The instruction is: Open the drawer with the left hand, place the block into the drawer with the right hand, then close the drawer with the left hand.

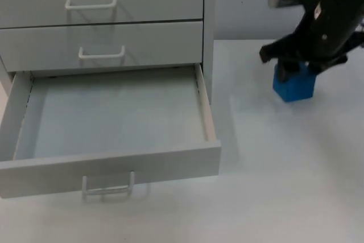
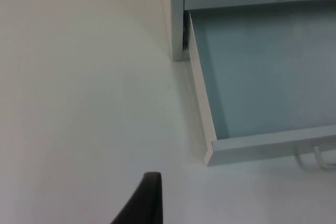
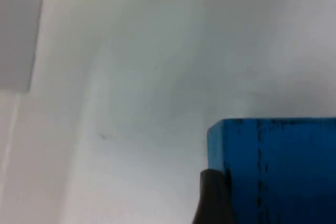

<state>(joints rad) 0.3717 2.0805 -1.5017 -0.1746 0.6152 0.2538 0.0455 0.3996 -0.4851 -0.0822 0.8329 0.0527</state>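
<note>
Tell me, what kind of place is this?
Probably a robot test bench: a bare white table top carries just a grey drawer cabinet, its bottom drawer pulled open, and the right gripper holds a blue block.

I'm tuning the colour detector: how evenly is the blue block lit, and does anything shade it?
Top view: the right gripper holds the blue block, darkening its top; the front face is bright. Right wrist view: the block's face is evenly lit and saturated, with a fingertip against its edge.
</note>
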